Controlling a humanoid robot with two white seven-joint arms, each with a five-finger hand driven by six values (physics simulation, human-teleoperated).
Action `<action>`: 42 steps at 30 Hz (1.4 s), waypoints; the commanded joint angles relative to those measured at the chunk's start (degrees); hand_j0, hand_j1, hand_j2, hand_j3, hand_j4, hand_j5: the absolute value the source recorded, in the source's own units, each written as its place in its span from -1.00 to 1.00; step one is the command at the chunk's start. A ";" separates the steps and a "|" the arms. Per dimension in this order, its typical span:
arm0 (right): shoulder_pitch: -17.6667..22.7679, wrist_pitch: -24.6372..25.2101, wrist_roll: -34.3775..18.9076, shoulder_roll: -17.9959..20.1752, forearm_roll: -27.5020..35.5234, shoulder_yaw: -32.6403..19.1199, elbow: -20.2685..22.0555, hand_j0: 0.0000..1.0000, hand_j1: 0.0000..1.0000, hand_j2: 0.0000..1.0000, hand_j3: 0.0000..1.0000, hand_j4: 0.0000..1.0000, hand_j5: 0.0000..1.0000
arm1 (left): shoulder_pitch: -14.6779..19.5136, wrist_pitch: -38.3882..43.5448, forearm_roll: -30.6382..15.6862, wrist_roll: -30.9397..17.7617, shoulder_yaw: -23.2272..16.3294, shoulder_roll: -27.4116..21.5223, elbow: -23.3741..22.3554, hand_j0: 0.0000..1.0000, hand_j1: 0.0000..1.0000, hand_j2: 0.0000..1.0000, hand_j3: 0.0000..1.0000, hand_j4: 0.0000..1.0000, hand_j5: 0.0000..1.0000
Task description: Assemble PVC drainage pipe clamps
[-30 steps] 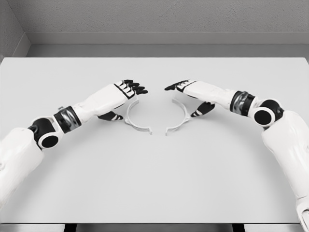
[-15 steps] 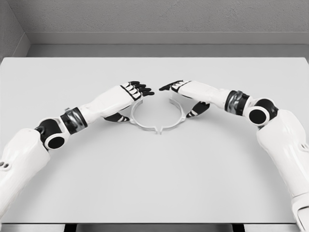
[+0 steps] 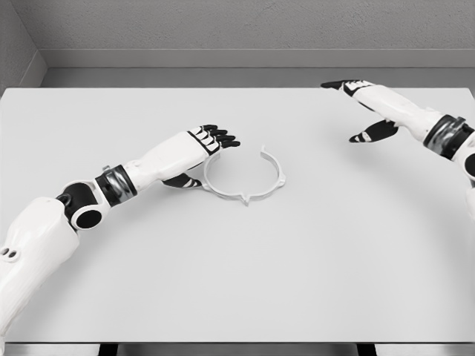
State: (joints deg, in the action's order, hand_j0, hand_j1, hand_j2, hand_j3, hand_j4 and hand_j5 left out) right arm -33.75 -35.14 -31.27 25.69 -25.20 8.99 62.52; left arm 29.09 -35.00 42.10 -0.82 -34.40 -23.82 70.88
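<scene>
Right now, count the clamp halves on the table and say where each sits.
2. The left clamp half lies by the left hand; the right clamp half meets it at the near joint.

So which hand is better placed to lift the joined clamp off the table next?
Left, probably. The left hand sits right at the clamp ring, on its left edge, while the right hand hangs open, far off to the right.
</scene>
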 commanded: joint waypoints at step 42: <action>12.04 0.14 0.16 4.72 6.21 -8.47 14.56 1.00 1.00 1.00 1.00 1.00 1.00 | 0.35 0.00 -0.35 -1.65 -0.40 3.26 0.22 1.00 1.00 1.00 1.00 1.00 1.00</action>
State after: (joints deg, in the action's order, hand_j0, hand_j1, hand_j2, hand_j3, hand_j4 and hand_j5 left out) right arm -21.62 -35.17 -31.19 29.52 -21.12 2.63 74.74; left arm 29.44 -35.01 42.19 -2.49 -34.84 -20.57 70.97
